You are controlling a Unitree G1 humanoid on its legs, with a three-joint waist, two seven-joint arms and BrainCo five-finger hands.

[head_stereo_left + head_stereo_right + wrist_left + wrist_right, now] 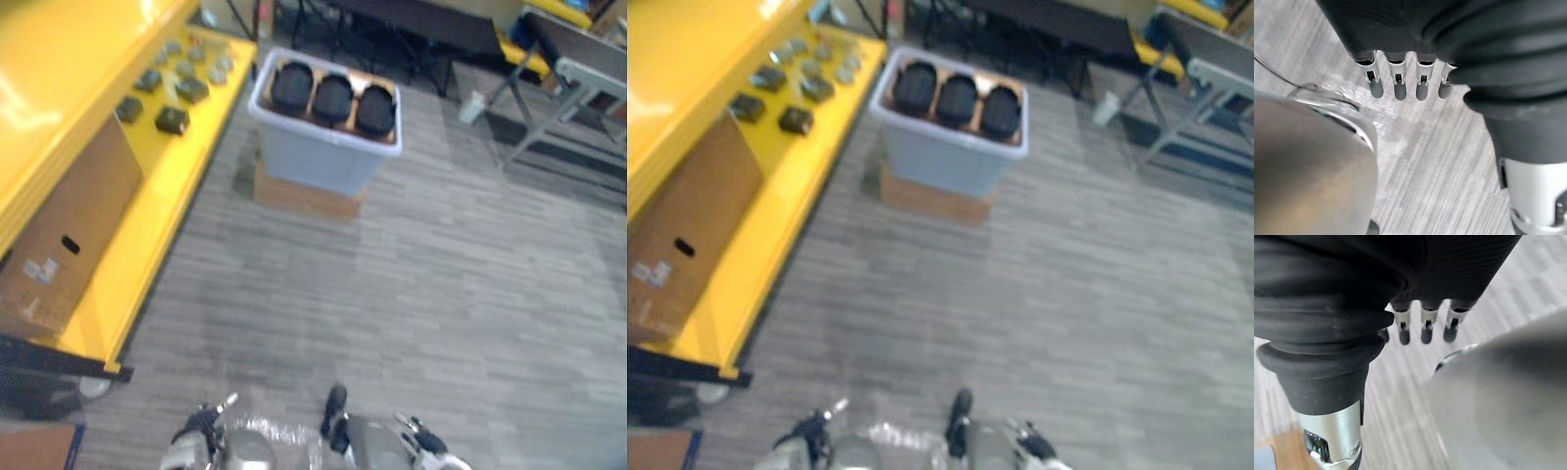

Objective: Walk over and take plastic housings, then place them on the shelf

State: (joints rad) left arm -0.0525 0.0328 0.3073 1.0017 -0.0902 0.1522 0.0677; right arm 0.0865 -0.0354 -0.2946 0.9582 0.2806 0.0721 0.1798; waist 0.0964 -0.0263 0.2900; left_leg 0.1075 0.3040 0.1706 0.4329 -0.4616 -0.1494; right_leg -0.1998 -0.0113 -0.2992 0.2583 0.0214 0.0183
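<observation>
Three black plastic housings (332, 98) stand side by side in a pale grey bin (318, 157) on the carpet ahead, some way off. A long yellow shelf (157, 206) runs along the left, with several small dark parts (172, 119) lying on its lower deck. My left hand (1398, 81) hangs over the carpet with its fingers straight and nothing in it. My right hand (1425, 325) hangs the same way, fingers relaxed and holding nothing. Both hands are far from the bin and the shelf.
The bin sits on a flat cardboard box (306, 199). A large cardboard box (69, 235) stands on the shelf's lower deck at the left. A grey metal frame (578, 88) and a white cup (472, 106) are at the back right. Grey carpet (392, 313) stretches between me and the bin.
</observation>
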